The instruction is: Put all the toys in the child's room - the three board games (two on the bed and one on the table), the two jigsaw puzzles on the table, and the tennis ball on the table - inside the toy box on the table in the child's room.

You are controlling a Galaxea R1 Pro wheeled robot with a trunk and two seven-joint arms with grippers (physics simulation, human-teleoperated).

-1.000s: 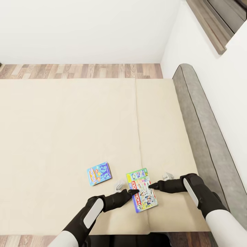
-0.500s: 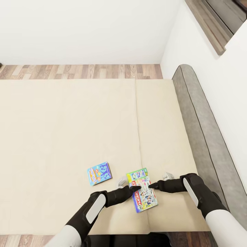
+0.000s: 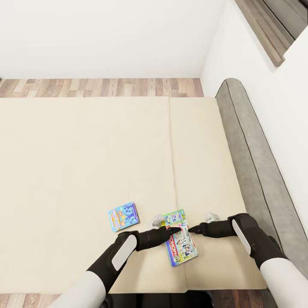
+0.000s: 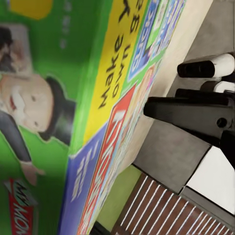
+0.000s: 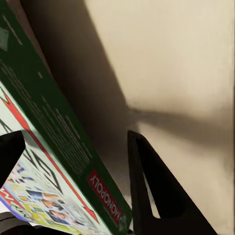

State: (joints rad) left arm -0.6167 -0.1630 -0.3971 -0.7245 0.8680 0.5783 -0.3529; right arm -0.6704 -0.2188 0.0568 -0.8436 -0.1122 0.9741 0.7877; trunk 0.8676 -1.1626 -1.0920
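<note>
Both hands meet over the white-green board game (image 3: 181, 238): the left hand (image 3: 172, 231) reaches in from the box's left edge and the right hand (image 3: 192, 229) from its right, their tips close together above the box's upper half. How wide the left hand's fingers stand cannot be told; its wrist view has the box's printed lid (image 4: 73, 117) very close, with the right hand (image 4: 196, 110) dark beyond it. In the right wrist view one finger (image 5: 156, 191) lies on the bed side of the box's green edge (image 5: 63, 147) and the other dark tip sits over the lid, so this hand looks spread around the edge, though whether it is already pressing is unclear. The box lies near the front edge of the bed (image 3: 85, 149), its long axis running away from the robot and tipped slightly to the left, so each hand faces a long side. The blue board game (image 3: 124, 216) lies flat just to the left, nearer the left arm and apart from the first box. The bed's grey headboard (image 3: 252, 149) runs along the right, against the white wall (image 3: 107, 34), with wood floor (image 3: 107, 87) beyond the mattress.
</note>
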